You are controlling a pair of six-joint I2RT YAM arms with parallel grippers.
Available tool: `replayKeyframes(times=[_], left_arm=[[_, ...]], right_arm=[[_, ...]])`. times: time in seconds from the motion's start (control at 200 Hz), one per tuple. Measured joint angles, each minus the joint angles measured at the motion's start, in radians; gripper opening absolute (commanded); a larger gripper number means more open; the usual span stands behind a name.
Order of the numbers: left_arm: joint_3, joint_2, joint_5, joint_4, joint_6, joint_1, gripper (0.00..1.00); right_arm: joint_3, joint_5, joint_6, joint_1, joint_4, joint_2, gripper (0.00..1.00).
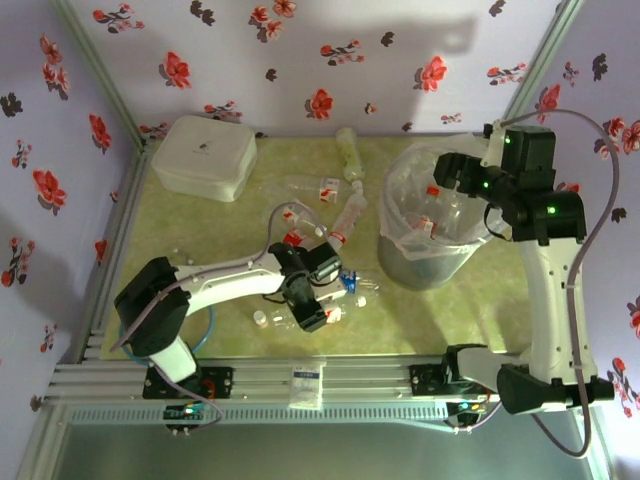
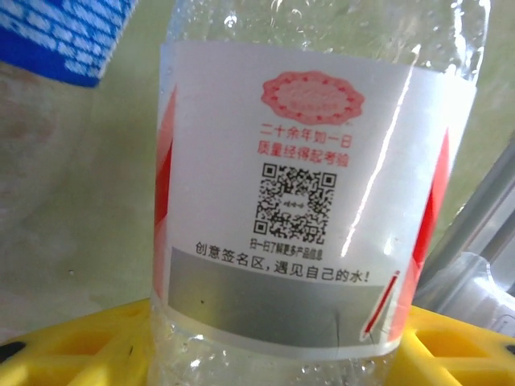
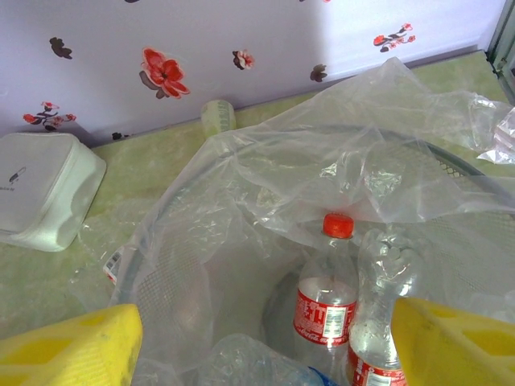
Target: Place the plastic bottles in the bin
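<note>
A clear plastic bottle (image 2: 282, 201) with a red-white label lies between the yellow fingers (image 2: 72, 346) of my left gripper (image 2: 282, 350). The jaws are spread wide on either side of it. From the top this gripper (image 1: 308, 298) sits low over the table among bottles, with a blue-labelled one (image 1: 350, 283) beside it. My right gripper (image 3: 265, 342) hangs open above the bin (image 1: 430, 240), nothing between its fingers. Inside the bag-lined bin (image 3: 451, 153) stand a red-capped bottle (image 3: 326, 297) and another one (image 3: 378, 322). More bottles lie mid-table (image 1: 350, 215), and a pale green one (image 1: 348, 152) lies at the back.
A white lidded box (image 1: 203, 155) sits at the back left, also in the right wrist view (image 3: 40, 189). The blue-labelled bottle (image 2: 64, 40) lies close to the left gripper. The floral walls (image 1: 320, 60) close in the back and sides. The metal rail (image 1: 300, 375) runs along the near edge.
</note>
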Motion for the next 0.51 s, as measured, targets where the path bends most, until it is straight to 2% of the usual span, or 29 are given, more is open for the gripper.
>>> replayKeyframes(times=[0.205,0.295,0.43,0.505], left_arm=[[0.035,-0.068,0.000,-0.019,0.021,0.006,0.59],[0.037,-0.147,0.001,-0.011,0.012,0.042,0.51],[0.040,-0.277,-0.007,0.097,-0.080,0.176,0.46],[0.031,-0.338,-0.016,0.204,-0.137,0.218,0.43]], right_arm=[[0.002,-0.064,0.027,0.000,0.001,-0.007,0.81],[-0.024,-0.129,0.081,0.025,0.051,-0.022,0.81],[-0.103,-0.180,0.159,0.193,0.154,-0.049,0.80],[-0.144,-0.195,0.202,0.279,0.220,-0.048,0.80]])
